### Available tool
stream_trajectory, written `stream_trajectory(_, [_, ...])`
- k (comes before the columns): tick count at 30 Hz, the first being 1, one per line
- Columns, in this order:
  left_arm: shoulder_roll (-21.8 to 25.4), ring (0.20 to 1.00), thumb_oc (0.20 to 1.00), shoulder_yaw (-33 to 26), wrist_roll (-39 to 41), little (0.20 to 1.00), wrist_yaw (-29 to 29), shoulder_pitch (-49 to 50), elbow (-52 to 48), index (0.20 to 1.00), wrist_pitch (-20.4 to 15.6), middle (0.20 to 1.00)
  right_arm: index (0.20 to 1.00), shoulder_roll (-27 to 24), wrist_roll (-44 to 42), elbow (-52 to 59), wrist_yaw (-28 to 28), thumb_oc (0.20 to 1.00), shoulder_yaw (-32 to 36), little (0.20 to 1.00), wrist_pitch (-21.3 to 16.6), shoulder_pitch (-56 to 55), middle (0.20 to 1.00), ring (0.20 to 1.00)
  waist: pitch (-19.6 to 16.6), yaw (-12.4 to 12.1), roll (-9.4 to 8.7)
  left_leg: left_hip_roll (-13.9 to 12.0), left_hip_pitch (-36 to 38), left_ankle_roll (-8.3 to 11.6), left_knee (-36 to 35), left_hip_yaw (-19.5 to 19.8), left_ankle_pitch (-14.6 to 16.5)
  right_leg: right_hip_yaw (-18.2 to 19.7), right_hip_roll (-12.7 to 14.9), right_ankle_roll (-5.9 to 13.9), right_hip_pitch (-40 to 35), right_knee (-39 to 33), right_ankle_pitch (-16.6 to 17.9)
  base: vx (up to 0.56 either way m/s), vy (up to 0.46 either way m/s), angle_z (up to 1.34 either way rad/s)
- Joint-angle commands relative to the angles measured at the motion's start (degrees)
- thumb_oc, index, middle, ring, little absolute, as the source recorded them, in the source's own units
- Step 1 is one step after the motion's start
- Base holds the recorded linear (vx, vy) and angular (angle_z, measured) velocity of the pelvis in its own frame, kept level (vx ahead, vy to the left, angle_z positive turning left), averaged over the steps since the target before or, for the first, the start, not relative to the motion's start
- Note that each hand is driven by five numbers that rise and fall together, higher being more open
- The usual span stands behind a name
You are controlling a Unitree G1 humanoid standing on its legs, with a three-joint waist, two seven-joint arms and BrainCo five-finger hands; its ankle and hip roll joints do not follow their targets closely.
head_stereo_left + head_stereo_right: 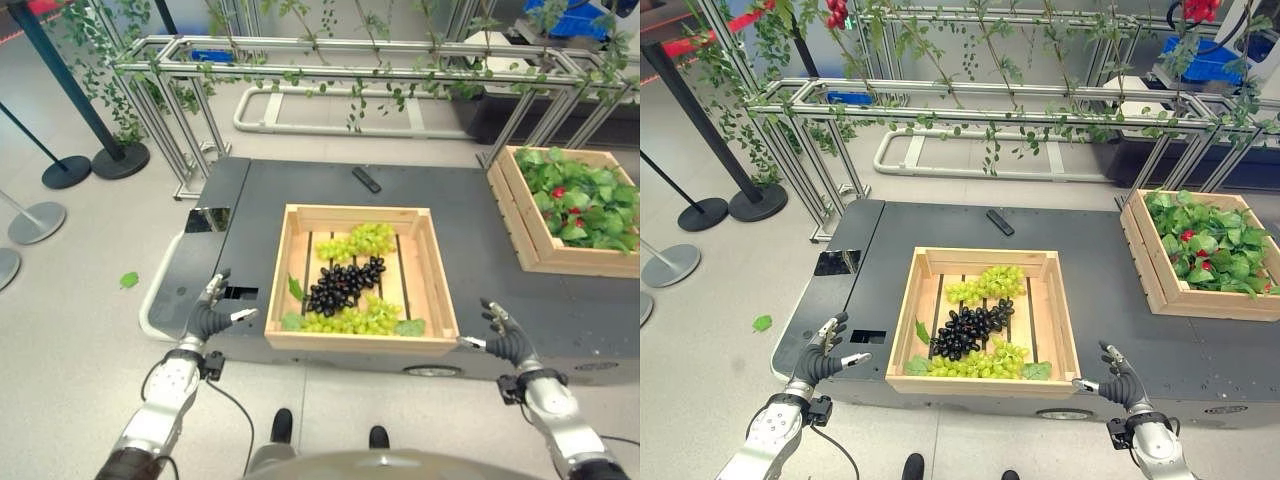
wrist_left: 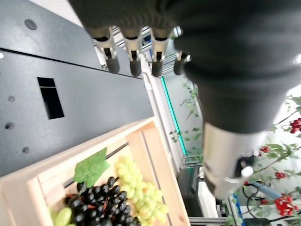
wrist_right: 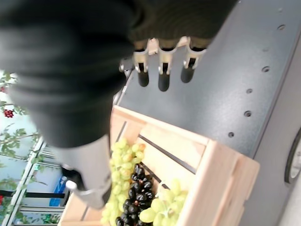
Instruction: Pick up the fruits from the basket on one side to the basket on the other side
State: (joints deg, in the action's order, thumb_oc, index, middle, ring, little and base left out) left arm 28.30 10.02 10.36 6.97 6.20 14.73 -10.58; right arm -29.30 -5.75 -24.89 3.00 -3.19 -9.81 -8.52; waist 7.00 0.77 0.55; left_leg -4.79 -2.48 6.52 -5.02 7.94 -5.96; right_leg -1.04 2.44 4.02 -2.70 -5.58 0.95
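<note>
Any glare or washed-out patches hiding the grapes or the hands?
Left eye view: glare only on a shiny panel beside the crate, clear of the grapes, left hand and right hand. Left wrist view: background past the crate is washed out white; grapes readable.

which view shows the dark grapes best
The left eye view: the whole bunch of dark grapes lies unobstructed mid-crate between the green bunches. The right eye view shows it equally whole. Both wrist views catch part of it at the picture's edge.
</note>
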Motion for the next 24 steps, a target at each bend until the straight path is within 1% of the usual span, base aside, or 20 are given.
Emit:
stream_trajectory(1, [1.5, 1.000, 1.000, -1.5, 1.6, 1.000, 0.1, -2.4, -0.9, 1.000, -2.7, 1.000, 1.000, -0.6, -1.2, 3.9, 0.8, 1.000, 1.5, 1.000, -2.5, 0.3, 1.000, 1.000, -2.1, 0.3, -3.16, 2.3, 1.2, -2.33, 1.2, -0.6, 3.8, -0.7, 2.7, 3.57, 2.3, 1.9, 0.3, 0.00, 0.000, 0.00])
stream_trajectory(10, [1.1, 1.000, 1.000, -2.5, 2.2, 1.000, -0.2, -0.8, -0.6, 1.000, -2.4, 1.000, 1.000, 0.1, -0.8, 3.5, 0.6, 1.000, 1.8, 1.000, -2.3, 0.2, 1.000, 1.000, -2.7, 0.5, -3.02, 2.8, 3.3, -3.02, 1.1, -1.8, 5.2, 0.3, 3.3, 3.79, 1.5, 2.5, -0.1, 0.03, 0.019, -0.05])
stream_trajectory(11, [1.1, 1.000, 1.000, -2.8, 2.0, 1.000, -0.1, -0.7, -0.4, 1.000, -2.3, 1.000, 1.000, 0.1, -0.7, 3.4, 0.6, 1.000, 1.8, 1.000, -2.3, 0.2, 1.000, 1.000, -2.8, 0.5, -3.15, 2.9, 3.0, -3.05, 1.3, -1.8, 4.9, 0.5, 3.4, 3.82, 1.9, 2.7, 0.2, 0.04, 0.011, -0.09])
stream_trajectory(12, [1.1, 1.000, 1.000, -2.7, 2.0, 1.000, -0.1, -0.7, -0.4, 1.000, -2.3, 1.000, 1.000, 0.1, -0.7, 3.4, 0.6, 1.000, 1.8, 1.000, -2.3, 0.2, 1.000, 1.000, -2.9, 0.5, -3.09, 2.8, 3.3, -3.06, 1.1, -1.9, 5.3, 0.5, 3.4, 3.81, 1.5, 2.5, -0.1, 0.01, 0.009, -0.05])
stream_trajectory(18, [1.2, 1.000, 1.000, -3.6, 1.1, 1.000, 0.3, 0.0, -0.1, 1.000, -2.2, 1.000, 1.000, 0.3, -0.7, 3.7, 0.6, 1.000, 2.3, 1.000, -2.4, 0.1, 1.000, 1.000, -3.0, 0.7, -3.42, 2.8, 3.9, -3.18, 1.1, -2.3, 5.3, 0.9, 3.4, 3.80, 1.4, 2.8, 0.0, 0.02, 0.002, -0.01])
stream_trajectory(24, [2.0, 1.000, 1.000, -4.6, 1.2, 1.000, 0.0, 0.3, -0.3, 1.000, -2.2, 1.000, 1.000, -1.4, 0.0, 4.3, 0.4, 1.000, 3.1, 1.000, -2.6, 0.5, 1.000, 1.000, -2.4, 0.8, -3.84, 2.5, 3.8, -3.15, 1.0, -2.3, 5.3, 1.3, 3.3, 3.86, 2.0, 3.2, -0.2, 0.00, 0.000, 0.00])
